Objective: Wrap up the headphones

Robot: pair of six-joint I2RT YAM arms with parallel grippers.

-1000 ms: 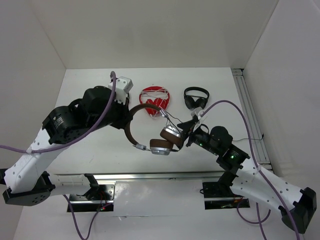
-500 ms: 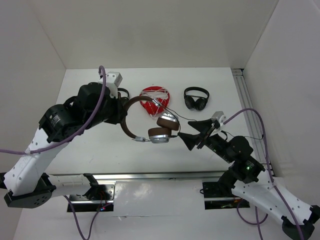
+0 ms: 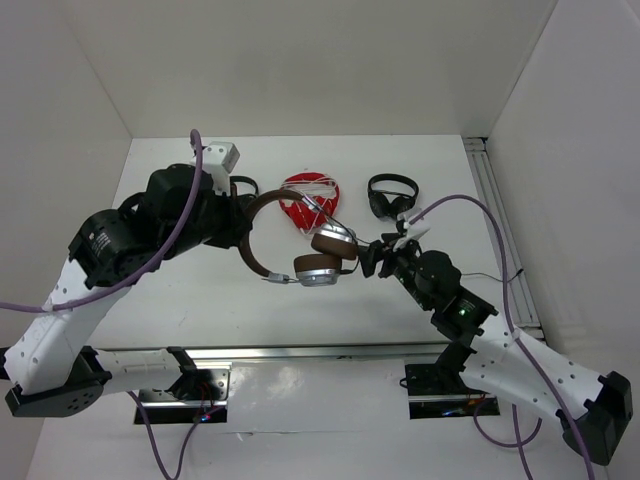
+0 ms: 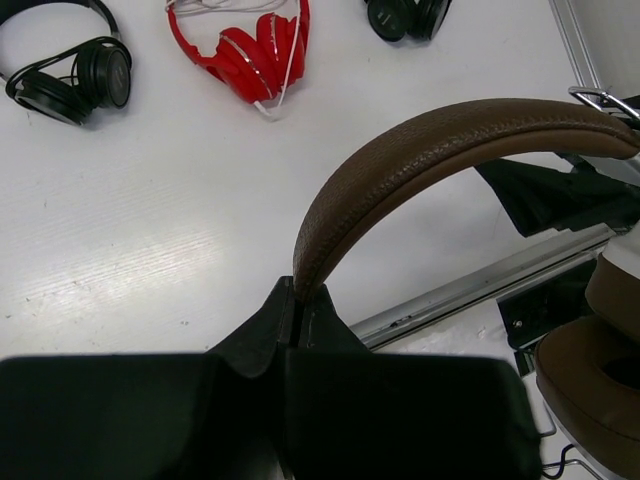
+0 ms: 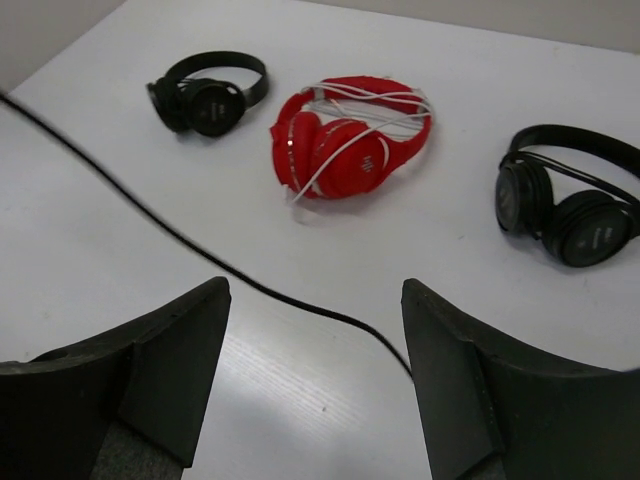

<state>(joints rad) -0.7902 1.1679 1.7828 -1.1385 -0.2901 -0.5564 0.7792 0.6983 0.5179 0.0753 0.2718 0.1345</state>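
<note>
The headphones (image 3: 262, 238) hang above the table, brown headband up, silver-and-brown ear cups (image 3: 322, 266) dangling below. My left gripper (image 3: 243, 225) is shut on the headband (image 4: 440, 150), pinching its middle between the fingers (image 4: 297, 290); one brown ear cup (image 4: 590, 370) shows at the lower right of the left wrist view. My right gripper (image 3: 372, 258) stands open just right of the ear cups, holding nothing. In the right wrist view the thin black cable (image 5: 200, 245) runs over the table below and between the open fingers (image 5: 315, 290), not touching them.
A red pair with white cord (image 3: 310, 200) lies at the back middle, a black pair (image 3: 392, 195) to its right, another black pair (image 4: 70, 70) to its left. A metal rail (image 3: 500, 230) lines the right edge, another rail (image 3: 320, 352) the front.
The left gripper carried the headphones slightly left and back. The right gripper pulled away to the right, then came back in beside the ear cups, staying open.
</note>
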